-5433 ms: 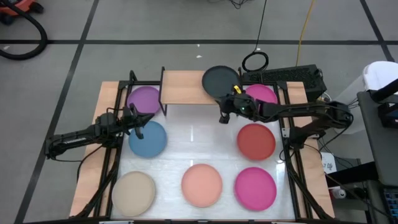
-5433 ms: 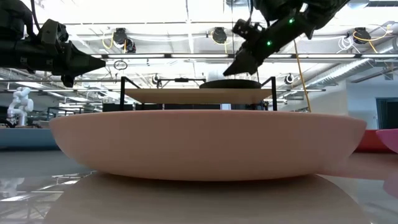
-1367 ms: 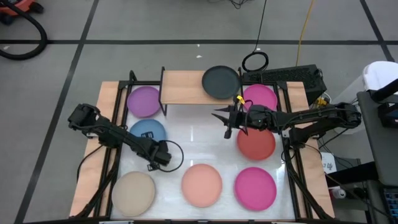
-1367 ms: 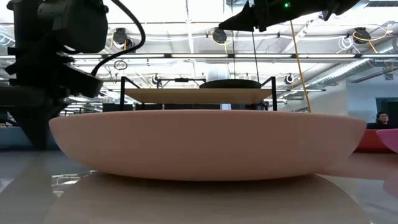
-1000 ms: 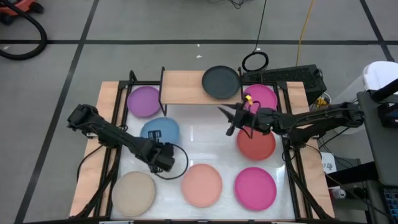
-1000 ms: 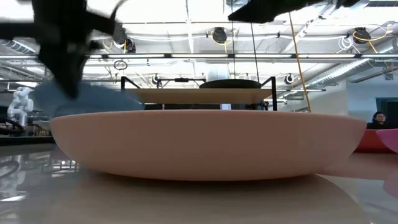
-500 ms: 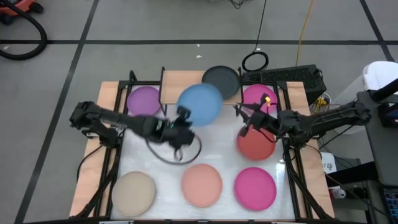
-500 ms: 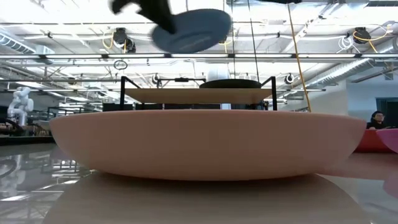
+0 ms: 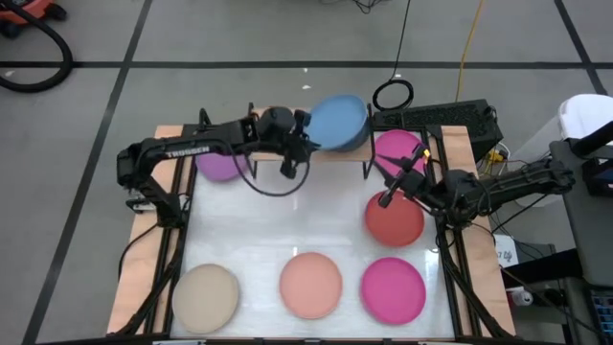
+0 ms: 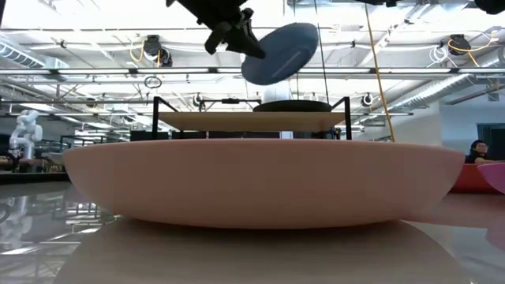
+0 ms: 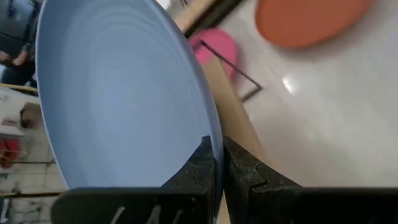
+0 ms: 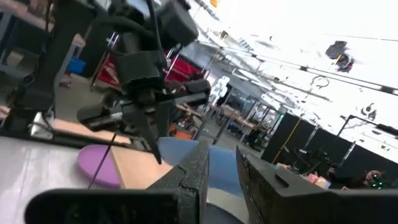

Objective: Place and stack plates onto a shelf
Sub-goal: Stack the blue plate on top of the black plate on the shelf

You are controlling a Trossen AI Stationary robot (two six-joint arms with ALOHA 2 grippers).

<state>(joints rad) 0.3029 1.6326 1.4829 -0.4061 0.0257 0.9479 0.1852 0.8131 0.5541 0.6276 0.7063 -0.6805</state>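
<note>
My left gripper (image 9: 305, 130) is shut on the blue plate (image 9: 338, 122), which hangs in the air above the right end of the light-wood shelf (image 9: 326, 154). In the low view the blue plate (image 10: 280, 51) is tilted, clear above the black plate (image 10: 288, 105) that rests on the shelf (image 10: 252, 121). From above, the blue plate hides almost all of the black one. My right gripper (image 9: 385, 196) hovers by the left edge of the far magenta plate (image 9: 395, 220), open by a narrow gap and touching nothing. My left gripper pinches the blue plate's rim (image 11: 213, 140) between its two fingers, one finger (image 11: 202, 168) on the hollow upper face and one on the underside. The fingers come slanting down from the table's left. The plate is lifted clear and tilted, its free side higher.
On the white table lie a purple plate (image 9: 216, 165) left of the shelf, a magenta plate (image 9: 402, 146) right of it, and beige (image 9: 205, 297), salmon (image 9: 310, 285) and magenta (image 9: 394, 290) plates along the near edge. The left arm's cable loops over the table centre.
My left gripper has lifted the blue plate clear of the table's left-middle and carried it up, toward the far edge and to the right, until it hangs over the shelf's right end; the plate has tipped. My right gripper has drawn back toward the right edge, by the far magenta plate.
</note>
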